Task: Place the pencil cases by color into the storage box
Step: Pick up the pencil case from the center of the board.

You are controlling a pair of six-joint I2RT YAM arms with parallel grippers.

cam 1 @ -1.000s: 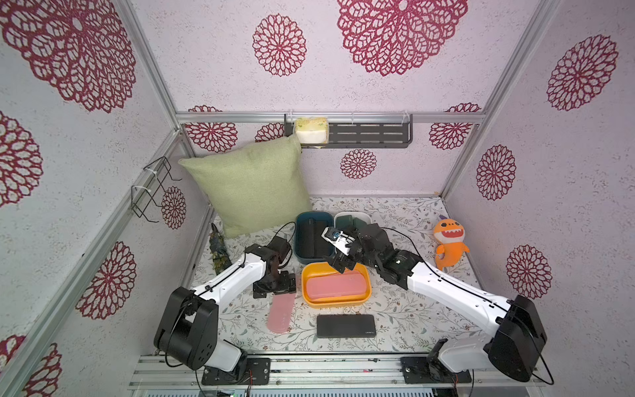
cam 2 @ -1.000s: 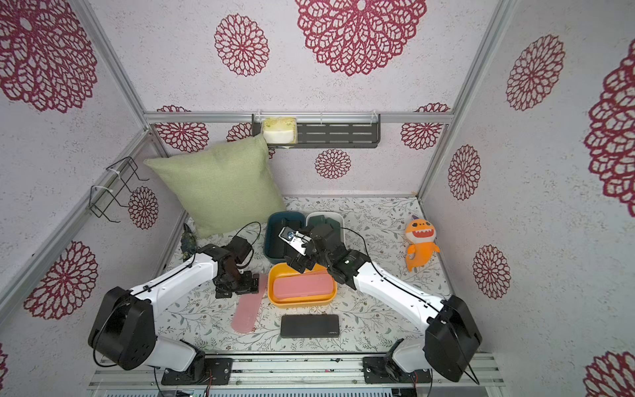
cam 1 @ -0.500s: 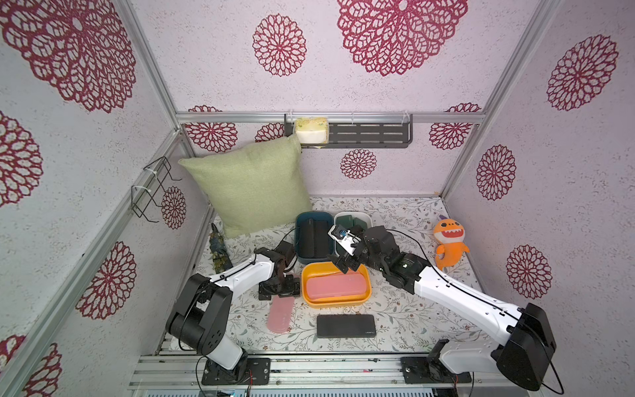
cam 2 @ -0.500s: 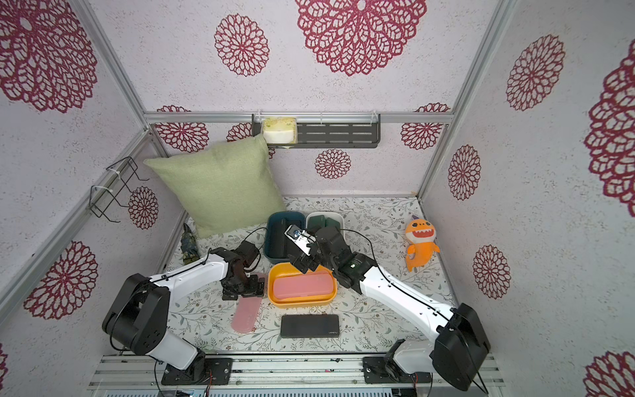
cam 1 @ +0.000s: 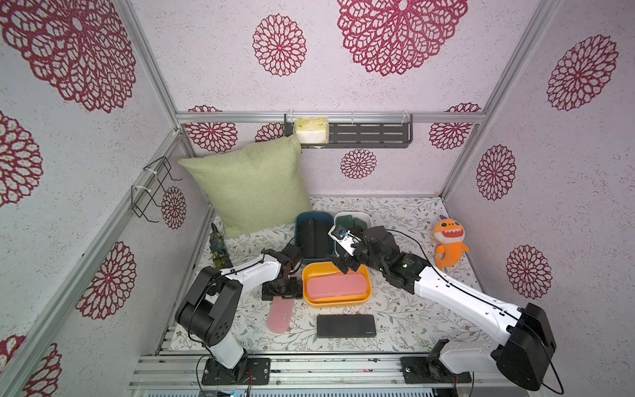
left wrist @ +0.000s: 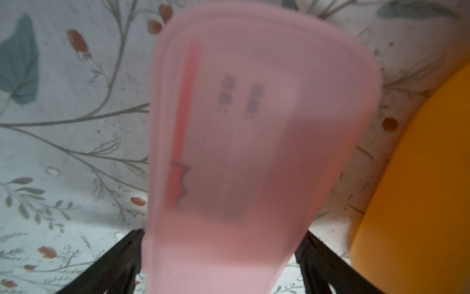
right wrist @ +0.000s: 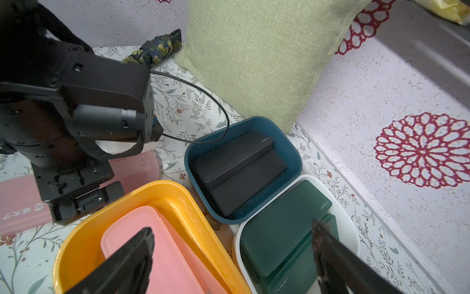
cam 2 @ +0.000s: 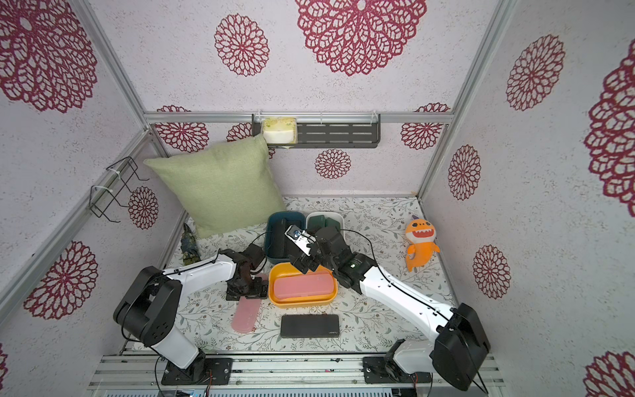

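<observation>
Seeing my left gripper spread astride the translucent round-cornered pink case mid-frame; right gripper gapes over glossy orange tub.

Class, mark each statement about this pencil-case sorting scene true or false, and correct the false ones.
1. A black pencil case lies on the table in front of the yellow bin. True.
2. The dark blue bin holds green cases. False: it holds black ones; the green cases are in the white bin.
3. The right end effector is shut on a pink case. False: its jaws stand open and hold nothing.
4. A pink pencil case lies on the table beside the yellow bin, one end under the left end effector. True.
5. The orange plush toy sits inside a bin. False: it is on the table, apart from the bins.
</observation>
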